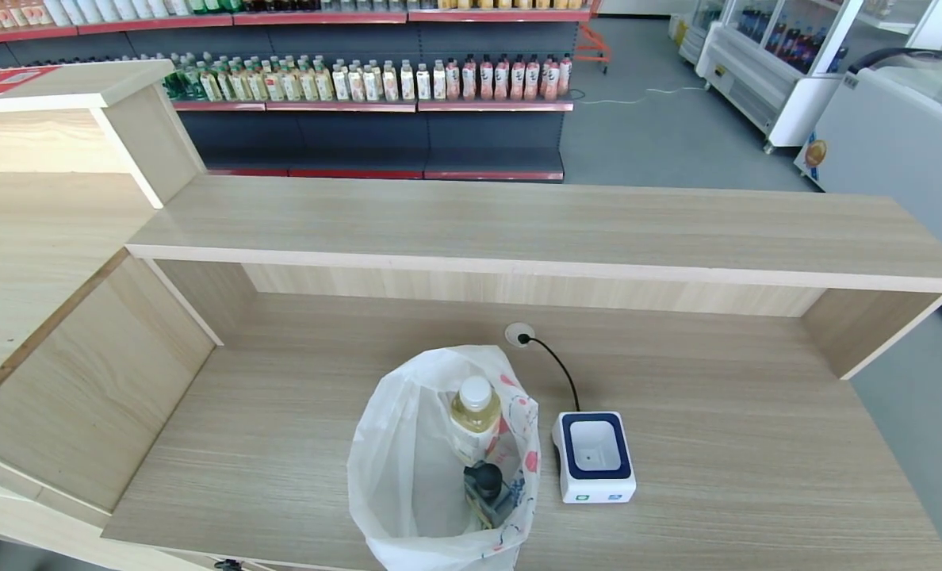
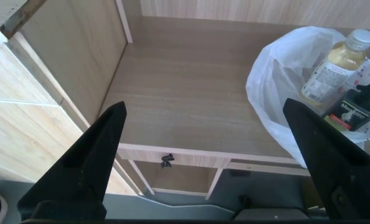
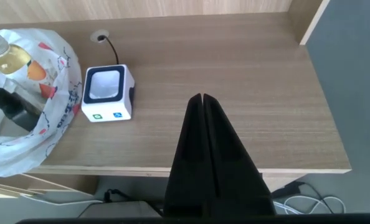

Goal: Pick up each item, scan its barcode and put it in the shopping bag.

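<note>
A white plastic shopping bag (image 1: 407, 468) stands open on the wooden counter near its front edge. Inside it stand a bottle of pale yellow drink with a white cap (image 1: 475, 416) and a dark item with a black cap (image 1: 488, 492). Just to its right sits the white barcode scanner (image 1: 593, 457) with a dark-framed window. My left gripper (image 2: 203, 118) hangs open off the counter's front edge, left of the bag (image 2: 278, 93). My right gripper (image 3: 202, 99) is shut with nothing in it, off the counter's front edge, right of the scanner (image 3: 108, 93).
The scanner's black cable (image 1: 557, 366) runs to a grommet (image 1: 519, 334) at the back of the counter (image 1: 756, 444). A raised wooden ledge (image 1: 518, 226) borders the back, with side panels left and right. Shelves of bottles (image 1: 360, 79) stand beyond.
</note>
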Controlling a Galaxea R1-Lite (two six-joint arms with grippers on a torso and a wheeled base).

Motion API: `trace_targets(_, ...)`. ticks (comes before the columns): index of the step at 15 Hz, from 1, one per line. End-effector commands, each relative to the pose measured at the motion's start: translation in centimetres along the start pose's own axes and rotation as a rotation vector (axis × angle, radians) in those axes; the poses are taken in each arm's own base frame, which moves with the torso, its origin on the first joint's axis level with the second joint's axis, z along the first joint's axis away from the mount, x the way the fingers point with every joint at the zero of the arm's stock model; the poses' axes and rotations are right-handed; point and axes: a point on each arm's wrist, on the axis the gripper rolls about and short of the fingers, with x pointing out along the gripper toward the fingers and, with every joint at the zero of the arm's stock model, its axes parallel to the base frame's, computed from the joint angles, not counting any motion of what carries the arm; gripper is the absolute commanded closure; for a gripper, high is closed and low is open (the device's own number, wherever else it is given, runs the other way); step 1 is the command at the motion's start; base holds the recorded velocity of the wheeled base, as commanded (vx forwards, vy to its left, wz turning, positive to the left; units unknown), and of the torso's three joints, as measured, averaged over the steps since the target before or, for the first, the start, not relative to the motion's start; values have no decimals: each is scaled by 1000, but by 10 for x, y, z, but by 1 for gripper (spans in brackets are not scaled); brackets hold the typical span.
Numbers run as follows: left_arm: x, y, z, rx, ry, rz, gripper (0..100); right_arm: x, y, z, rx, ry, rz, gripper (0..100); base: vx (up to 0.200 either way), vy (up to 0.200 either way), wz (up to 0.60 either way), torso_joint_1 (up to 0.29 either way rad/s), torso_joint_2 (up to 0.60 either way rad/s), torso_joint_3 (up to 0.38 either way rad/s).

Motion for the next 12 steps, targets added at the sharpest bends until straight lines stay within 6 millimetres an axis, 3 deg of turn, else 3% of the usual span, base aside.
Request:
trace_targets(1,0,0,0,0,0,0,0,0,0,0,-1,2,-1,100,0,0,0,0,0,0)
trace_targets(12,0,0,0,0,0,0,0,0,0,0,-1,2,-1,100,0,0,0,0,0,0)
